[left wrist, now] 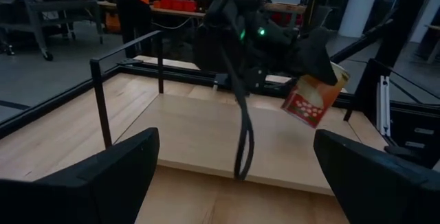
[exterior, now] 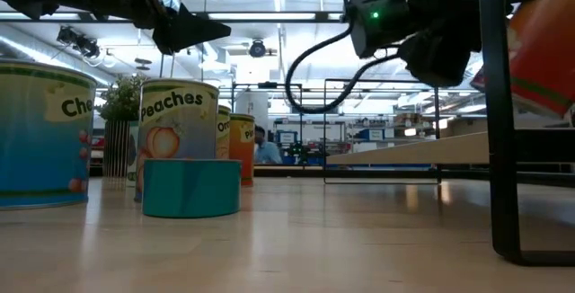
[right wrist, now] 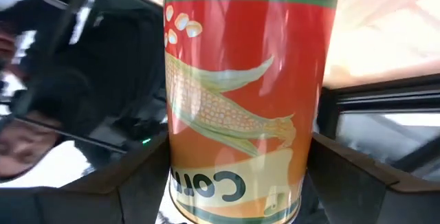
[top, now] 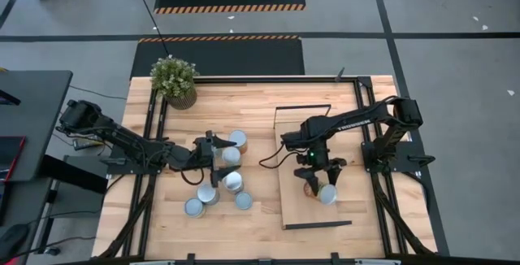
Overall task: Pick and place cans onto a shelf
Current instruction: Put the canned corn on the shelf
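- High view: my right claw [top: 319, 185] is pinching a corn can [top: 327, 193], tilted, over the shelf [top: 294, 139].
- Left claw [top: 213, 162] spread wide, remaining cans [top: 233, 181] clustered right beside it on the desk [top: 260, 94].

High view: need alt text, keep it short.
From above, the right gripper holds a can over the near end of the long wooden shelf lying on the table. The left gripper, open, hovers over a cluster of cans at table centre. A potted plant stands at the far left corner.
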{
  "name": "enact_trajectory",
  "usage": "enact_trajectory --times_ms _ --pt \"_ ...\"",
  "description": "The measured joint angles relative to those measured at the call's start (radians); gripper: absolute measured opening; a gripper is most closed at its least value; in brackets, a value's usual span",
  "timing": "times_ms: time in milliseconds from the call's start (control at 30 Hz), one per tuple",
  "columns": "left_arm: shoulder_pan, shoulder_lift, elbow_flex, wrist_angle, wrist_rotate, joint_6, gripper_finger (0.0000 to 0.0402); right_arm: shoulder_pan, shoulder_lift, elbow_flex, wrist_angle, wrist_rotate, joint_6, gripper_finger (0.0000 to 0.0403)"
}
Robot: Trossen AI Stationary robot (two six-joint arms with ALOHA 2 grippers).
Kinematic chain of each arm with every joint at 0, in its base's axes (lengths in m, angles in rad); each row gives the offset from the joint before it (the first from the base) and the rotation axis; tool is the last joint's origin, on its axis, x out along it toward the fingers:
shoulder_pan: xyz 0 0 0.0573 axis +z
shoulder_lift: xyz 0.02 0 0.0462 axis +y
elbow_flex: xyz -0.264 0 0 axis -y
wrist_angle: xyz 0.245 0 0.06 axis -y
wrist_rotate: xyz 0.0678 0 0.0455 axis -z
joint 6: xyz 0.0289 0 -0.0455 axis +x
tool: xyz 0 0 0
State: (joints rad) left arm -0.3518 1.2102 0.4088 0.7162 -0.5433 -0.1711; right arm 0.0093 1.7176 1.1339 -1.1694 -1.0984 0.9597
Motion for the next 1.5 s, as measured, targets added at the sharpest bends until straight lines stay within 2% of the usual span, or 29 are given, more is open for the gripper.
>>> enact_trajectory --times_ms 200,533,833,967,1133,1500 --pt "0.002 0.000 0.000 -0.003 -0.001 0.002 0.0393 -0.003 0.000 -0.033 0.026 -0.137 0.097 0.0316" --pt "0.002 0.000 0.000 -0.005 -0.001 0.002 0.0393 -0.016 0.000 -0.179 0.091 -0.248 0.157 0.0316" --pt "0.002 0.000 0.000 -0.007 -0.001 0.002 0.0393 0.004 0.000 -0.244 0.179 -0.252 0.203 0.0316" --pt "0.002 0.000 0.000 -0.007 -0.001 0.009 0.0393 0.009 0.000 -0.268 0.284 -0.234 0.245 0.0320" --pt "0.002 0.000 0.000 -0.007 -0.001 0.010 0.0393 0.009 0.000 -0.300 0.436 -0.241 0.332 0.0346" --pt "0.002 0.000 0.000 -0.009 -0.001 0.010 0.0393 -0.022 0.000 -0.304 0.455 -0.231 0.305 0.0362"
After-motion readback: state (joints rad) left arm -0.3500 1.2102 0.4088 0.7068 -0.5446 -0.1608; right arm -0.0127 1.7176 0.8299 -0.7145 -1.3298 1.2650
